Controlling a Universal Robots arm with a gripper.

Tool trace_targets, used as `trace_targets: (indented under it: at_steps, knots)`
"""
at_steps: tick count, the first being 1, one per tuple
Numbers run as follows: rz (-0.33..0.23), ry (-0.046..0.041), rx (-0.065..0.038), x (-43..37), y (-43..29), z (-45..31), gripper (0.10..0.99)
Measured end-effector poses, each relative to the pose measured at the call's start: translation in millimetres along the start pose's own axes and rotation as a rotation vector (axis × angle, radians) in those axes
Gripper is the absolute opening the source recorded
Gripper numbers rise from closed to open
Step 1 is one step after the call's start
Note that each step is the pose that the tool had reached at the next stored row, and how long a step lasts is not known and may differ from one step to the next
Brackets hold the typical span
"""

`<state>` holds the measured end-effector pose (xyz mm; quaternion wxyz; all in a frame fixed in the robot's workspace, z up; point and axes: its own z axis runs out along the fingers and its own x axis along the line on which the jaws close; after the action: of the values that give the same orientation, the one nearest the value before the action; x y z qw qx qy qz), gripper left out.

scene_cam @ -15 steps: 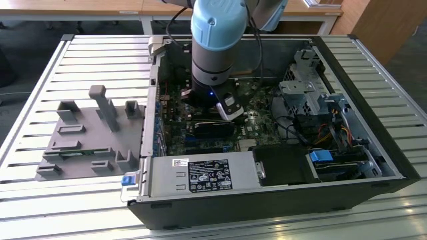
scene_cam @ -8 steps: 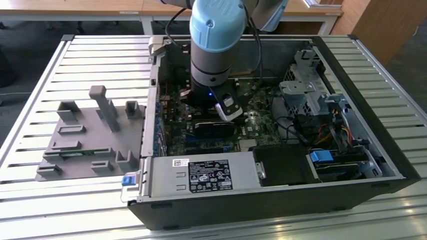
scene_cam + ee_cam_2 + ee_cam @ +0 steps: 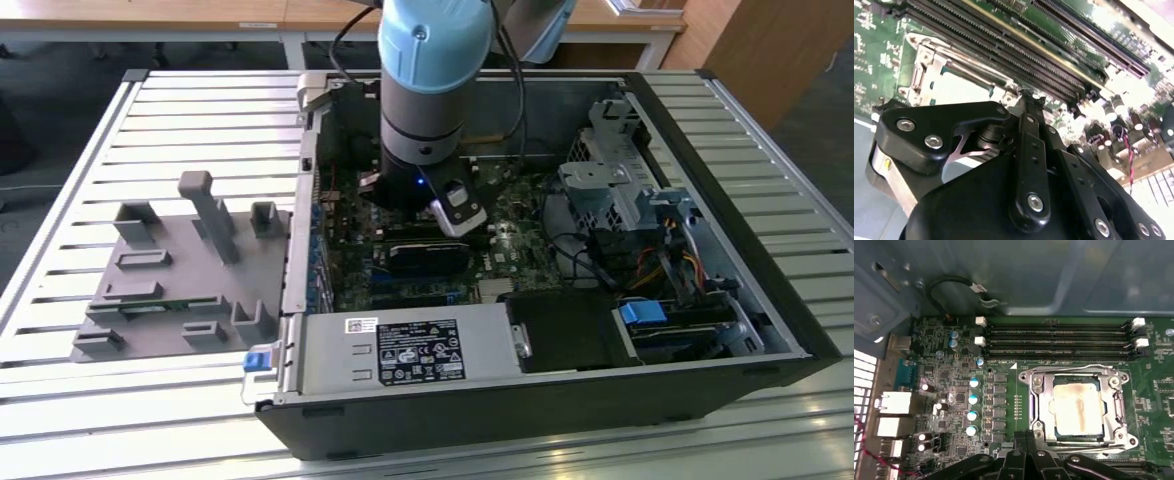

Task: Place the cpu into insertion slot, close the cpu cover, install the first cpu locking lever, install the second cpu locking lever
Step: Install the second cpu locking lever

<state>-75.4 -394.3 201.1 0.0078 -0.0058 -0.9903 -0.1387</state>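
I have the arm (image 3: 424, 80) reaching down into the open computer case (image 3: 747, 300), which lies on the slatted table (image 3: 80, 130) toward the exterior view's right half, with a grey moulded fixture (image 3: 174, 270) beside it nearer that view's left edge. Inside the case sit the green motherboard (image 3: 954, 395), a grey power-supply box (image 3: 400, 352) along the near wall, and a drive cage (image 3: 627, 190) at the far right corner. On the board, in the first wrist view, the insertion slot (image 3: 1026, 405) holds the cpu (image 3: 1078, 407), its pale face stained, and the cpu cover (image 3: 1118, 407) lies flat around it as a silvery frame, so I judge the chip seated and the cover down. The memory slots (image 3: 1054, 340) run just beside the socket. My end effector (image 3: 1026, 456) sits at the socket's edge with its black fingers drawn together, nothing clearly gripped between them. A thin lever bar (image 3: 1084, 444) runs along that same edge; I judge this is the lever stage. To do it well I would press straight along the bar, keep clear of the chip face, and watch for the bar slipping off its hook.
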Motion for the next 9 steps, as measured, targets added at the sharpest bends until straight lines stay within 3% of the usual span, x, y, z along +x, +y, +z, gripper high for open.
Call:
trace_targets:
  at_steps: [9]
  knots:
    - [0.000,0.0000,0.000,0.3,4.4,-15.5,0.106]
